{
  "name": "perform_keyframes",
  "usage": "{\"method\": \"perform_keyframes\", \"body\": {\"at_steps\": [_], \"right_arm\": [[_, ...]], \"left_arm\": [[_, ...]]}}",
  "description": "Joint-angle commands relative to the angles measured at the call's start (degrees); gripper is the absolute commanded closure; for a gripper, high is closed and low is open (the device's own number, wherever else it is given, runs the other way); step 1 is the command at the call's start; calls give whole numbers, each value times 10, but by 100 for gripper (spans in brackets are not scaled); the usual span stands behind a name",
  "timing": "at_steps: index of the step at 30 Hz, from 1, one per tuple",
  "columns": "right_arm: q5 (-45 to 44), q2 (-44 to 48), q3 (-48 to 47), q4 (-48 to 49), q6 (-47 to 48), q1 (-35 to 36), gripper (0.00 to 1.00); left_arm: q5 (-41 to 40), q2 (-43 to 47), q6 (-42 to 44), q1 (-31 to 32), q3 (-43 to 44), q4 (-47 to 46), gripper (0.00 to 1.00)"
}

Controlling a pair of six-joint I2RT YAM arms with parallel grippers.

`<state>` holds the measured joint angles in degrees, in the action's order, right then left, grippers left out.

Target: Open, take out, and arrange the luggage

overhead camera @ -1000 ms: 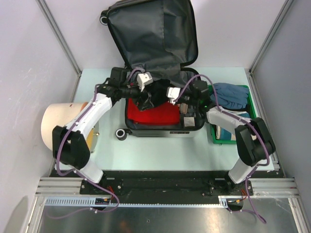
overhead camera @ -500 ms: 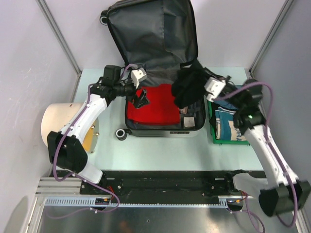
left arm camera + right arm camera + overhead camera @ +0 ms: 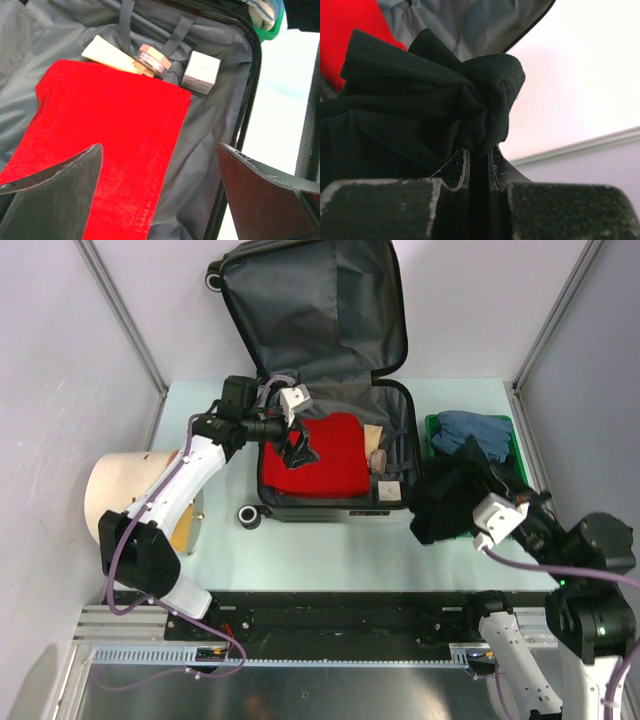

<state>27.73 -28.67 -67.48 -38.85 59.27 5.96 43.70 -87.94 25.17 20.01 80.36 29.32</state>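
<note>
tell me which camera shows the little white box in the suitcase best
The left wrist view: the white box is large and unobstructed, lying on the grey lining of the suitcase beside a round jar. The top external view shows it as a small pale block by the right wall. The right wrist view misses it.

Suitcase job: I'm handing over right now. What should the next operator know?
Left gripper: open, hovering over the red cloth inside the suitcase.
Right gripper: shut on a black garment, held up near the green bin.
Done: suitcase open, black garment out.
Left: place the garment; take out the red cloth, tube, jar and white box; arrange.
</note>
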Motion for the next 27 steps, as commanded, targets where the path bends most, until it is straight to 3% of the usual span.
{"method": "perform_keyframes", "body": {"at_steps": [1,7,13,17,22,25,27], "right_arm": [[-82,41,-39,-159,13,0,100],[-193,39,-59,-256,15,41,100],[-390,11,-15,-188,23,218,100],[-412,-11,24,-126,48,262,100],[-428,-52,37,-76,35,257,100],[-396,-105,11,-57,-1,210,100],[-347,-145,-11,-56,-18,128,100]], "left_arm": [[33,32,-15,18,-5,-1,0],[35,20,-19,30,-4,-1,0],[33,-6,-21,32,16,-1,0],[26,-14,-19,32,24,-1,0],[16,-15,-12,32,20,-1,0],[13,-19,-8,31,21,-1,0],[13,-24,-6,31,26,-1,0]]}}
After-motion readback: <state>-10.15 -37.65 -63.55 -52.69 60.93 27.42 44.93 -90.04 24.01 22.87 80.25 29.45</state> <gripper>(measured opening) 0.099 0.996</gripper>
